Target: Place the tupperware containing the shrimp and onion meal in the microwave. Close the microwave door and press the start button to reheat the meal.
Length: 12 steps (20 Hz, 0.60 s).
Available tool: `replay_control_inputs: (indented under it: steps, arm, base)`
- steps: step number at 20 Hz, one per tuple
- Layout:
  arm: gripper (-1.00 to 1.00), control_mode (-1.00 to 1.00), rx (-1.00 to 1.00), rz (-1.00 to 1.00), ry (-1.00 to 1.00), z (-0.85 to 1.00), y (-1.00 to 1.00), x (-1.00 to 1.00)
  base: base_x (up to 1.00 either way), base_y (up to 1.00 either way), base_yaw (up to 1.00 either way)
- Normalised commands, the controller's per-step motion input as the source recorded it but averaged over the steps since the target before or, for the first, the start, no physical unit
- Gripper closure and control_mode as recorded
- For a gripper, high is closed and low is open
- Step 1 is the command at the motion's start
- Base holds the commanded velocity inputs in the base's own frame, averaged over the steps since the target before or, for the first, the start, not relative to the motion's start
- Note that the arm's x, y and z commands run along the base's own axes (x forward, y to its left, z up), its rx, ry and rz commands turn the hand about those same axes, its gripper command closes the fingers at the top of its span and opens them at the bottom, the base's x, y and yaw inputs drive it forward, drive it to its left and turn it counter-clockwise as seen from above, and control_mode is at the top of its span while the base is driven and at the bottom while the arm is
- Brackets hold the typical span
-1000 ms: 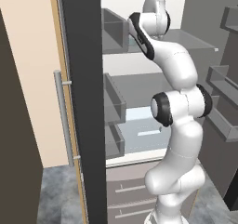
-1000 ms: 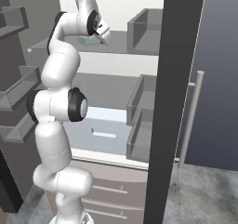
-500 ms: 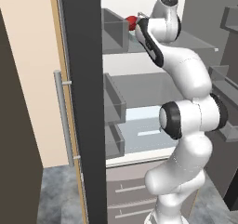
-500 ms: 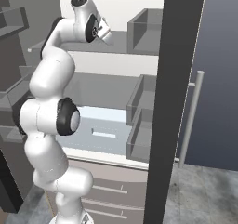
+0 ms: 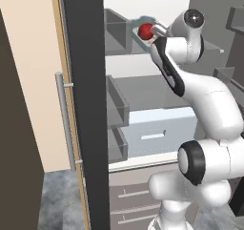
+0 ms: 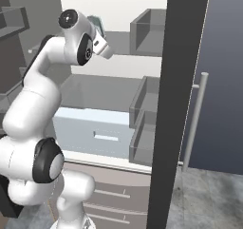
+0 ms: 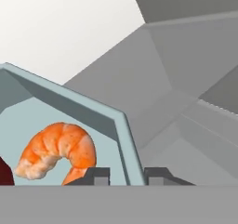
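Compared with one second earlier, the arm's elbow has swung outward and the red onion [image 5: 145, 31] in the tupperware [image 7: 122, 125] is now exposed at the upper fridge shelf [image 5: 209, 47]. Open shelf room lies beyond the tray wall. The claw [image 7: 126, 175] pinches that wall beside a shrimp [image 7: 58, 149].

In the hand view the tupperware [image 7: 122, 125] runs off the left and bottom edges, so just one corner of its rim shows, and the red onion [image 7: 4, 172] is cut to a dark sliver at the left edge beside the shrimp [image 7: 58, 148]. The gripper [image 7: 126, 176] shows two finger tips at the bottom with the tray wall passing between them, contact too low to make out. From the left base view the arm's wrist covers only the right part of the tray [image 5: 138, 21].
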Motion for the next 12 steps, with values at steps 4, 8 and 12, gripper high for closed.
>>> replay_control_inputs:
  steps: [4,8,12]
  arm:
    - [1.00,-1.00,0.00,0.00,0.00,0.16,-0.17,-1.00]
    - [1.00,-1.00,0.00,0.00,0.01,0.00,-0.23,-1.00]
    - [1.00,-1.00,-0.05,0.00,0.14,-0.15,-0.13,-1.00]
  base:
    - [0.00,0.00,0.00]
    - [0.00,0.00,0.00]
    - [0.00,0.00,0.00]
